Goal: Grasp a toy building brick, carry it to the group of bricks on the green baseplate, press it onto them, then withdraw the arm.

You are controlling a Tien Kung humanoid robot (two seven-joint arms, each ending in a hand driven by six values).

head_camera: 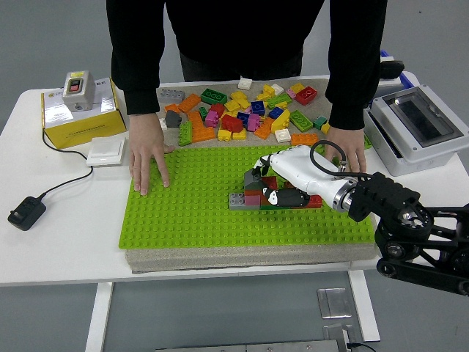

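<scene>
On the green baseplate (183, 213) stands a low group of bricks (242, 199): a light grey one at the left, a mauve one, red and dark green ones behind. A dark grey brick (253, 177) sits on top of the group. My right hand (264, 181), white with a black forearm, reaches in from the right. Its fingers (258, 163) curl over the dark grey brick while the thumb lies against the front of the group. The hand hides the right part of the group. My left arm does not show.
A person stands at the far side with one hand (149, 160) flat on the baseplate's left edge and the other (351, 152) on its right rear corner. Loose bricks (242, 110) lie behind the plate. A yellow box (77, 114), black adapter (26, 213) and grey enclosure (414, 125) flank it.
</scene>
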